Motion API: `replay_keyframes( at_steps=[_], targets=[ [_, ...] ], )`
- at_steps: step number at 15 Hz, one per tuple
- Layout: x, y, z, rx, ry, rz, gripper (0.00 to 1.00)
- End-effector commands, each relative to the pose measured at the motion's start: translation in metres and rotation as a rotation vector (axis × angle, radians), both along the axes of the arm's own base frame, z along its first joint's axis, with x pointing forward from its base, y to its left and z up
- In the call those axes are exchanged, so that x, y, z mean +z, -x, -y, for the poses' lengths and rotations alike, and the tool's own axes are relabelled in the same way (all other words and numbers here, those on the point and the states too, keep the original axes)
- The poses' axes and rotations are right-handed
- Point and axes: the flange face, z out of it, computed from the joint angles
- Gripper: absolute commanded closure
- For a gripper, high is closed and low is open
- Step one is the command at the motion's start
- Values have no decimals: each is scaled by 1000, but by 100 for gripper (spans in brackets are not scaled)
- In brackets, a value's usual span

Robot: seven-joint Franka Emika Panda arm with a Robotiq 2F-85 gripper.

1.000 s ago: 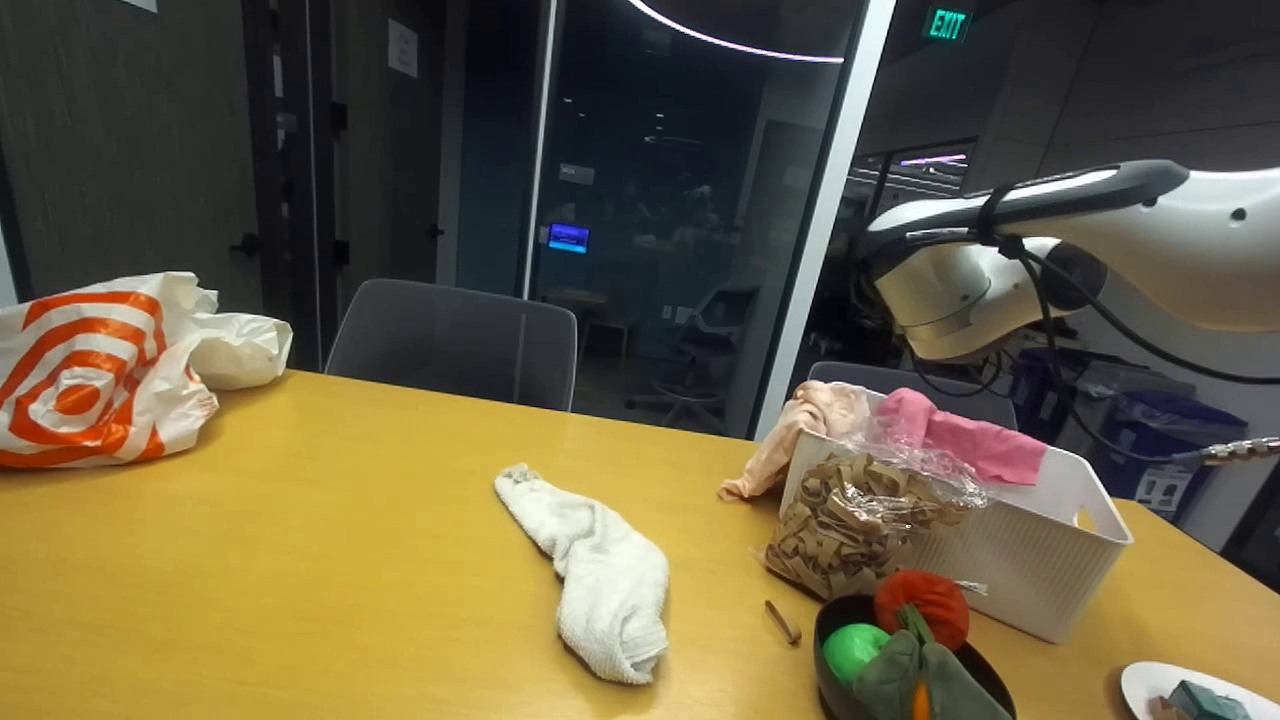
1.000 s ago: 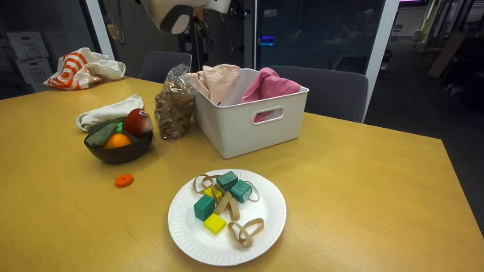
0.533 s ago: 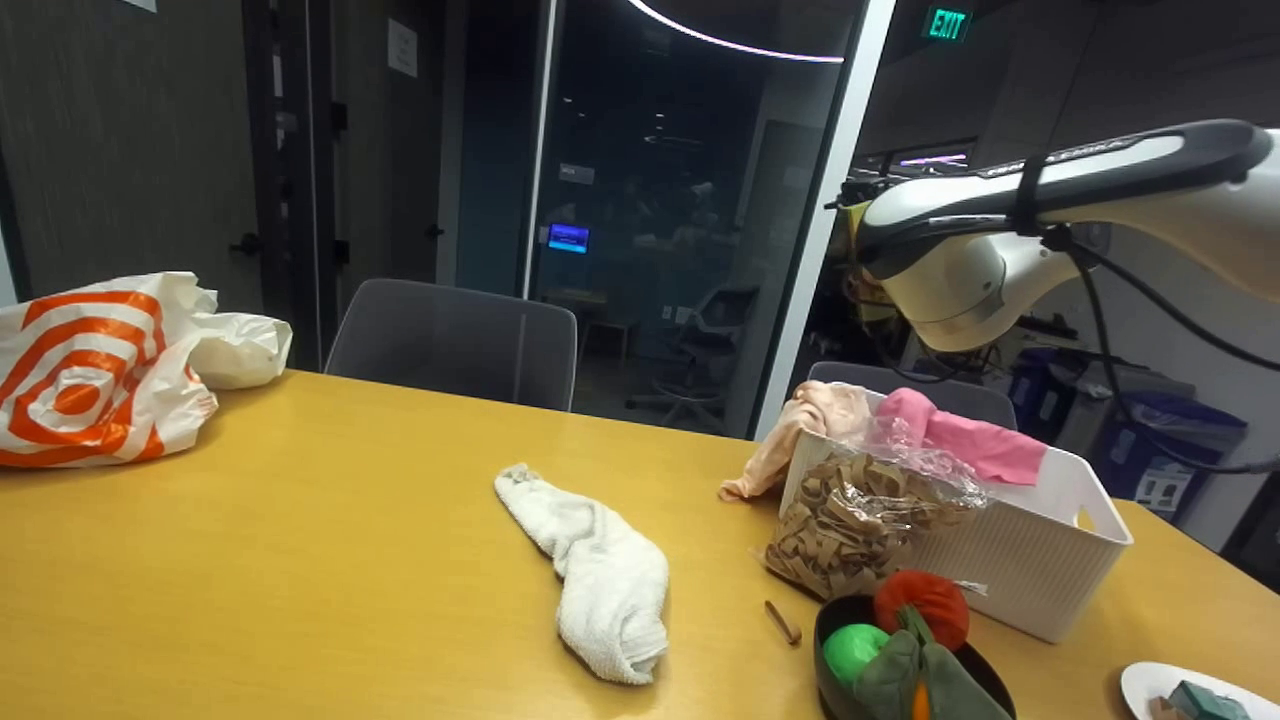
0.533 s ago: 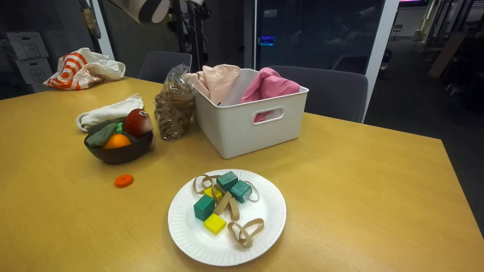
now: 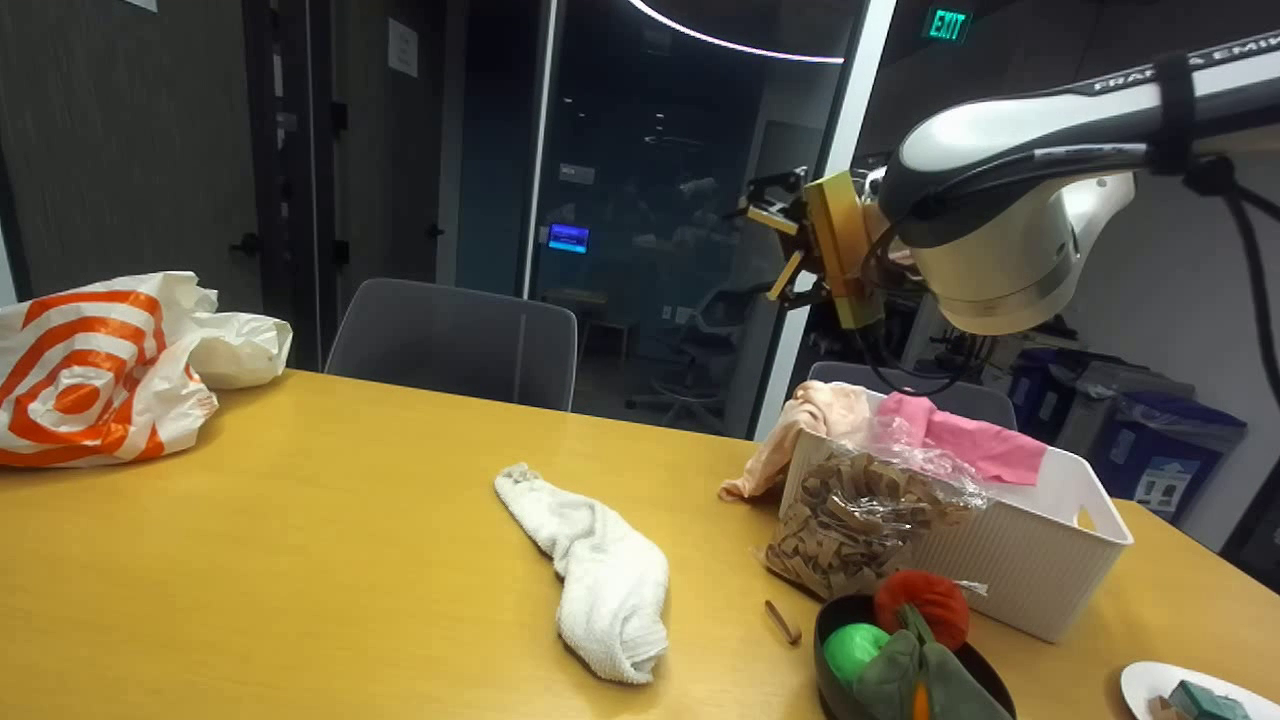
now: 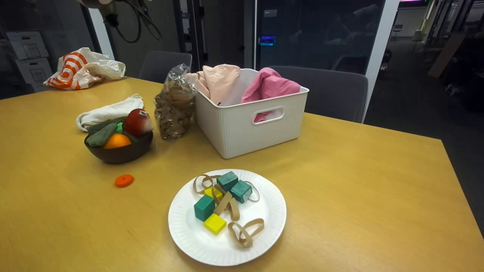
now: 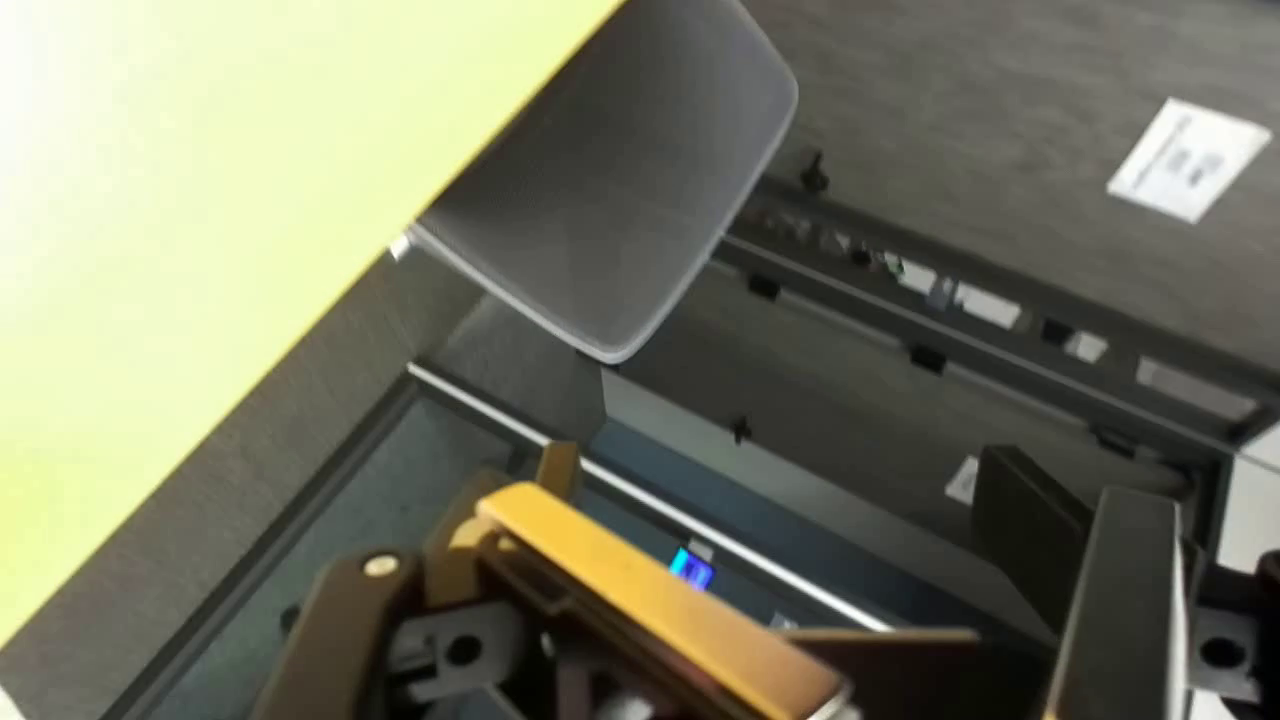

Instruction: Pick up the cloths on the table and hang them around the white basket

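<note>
Tan tabletop (image 5: 350, 560) bears a white cloth (image 5: 608, 580) left of the white basket (image 5: 1020, 570), gripper (image 5: 768, 253) noted higher up, jaws standing apart.

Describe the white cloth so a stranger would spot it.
On the yellowish wooden table stands a white basket. In both exterior views, the white cloth lies left of it. Unlike the peach cloth and pink cloth draped on the basket, it lies wholly on the table.

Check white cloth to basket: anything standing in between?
Yes, the bag of brown strips stands between the white cloth and the basket in both exterior views, right beside the basket. A small brown piece lies on the table near it, likely too low to matter.
</note>
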Motion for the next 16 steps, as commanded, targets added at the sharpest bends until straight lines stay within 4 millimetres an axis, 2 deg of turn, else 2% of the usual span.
replay_keyframes(
  at_steps=[1,5,6,12,16],
  targets=[
    [-14,27,-28,137,90,-142,0],
    [-58,41,-47,235,290,-264,0],
    [-62,44,-50,269,330,-270,0],
    [-145,51,-76,443,637,-330,0],
    [-183,62,-92,555,848,-336,0]
  ],
)
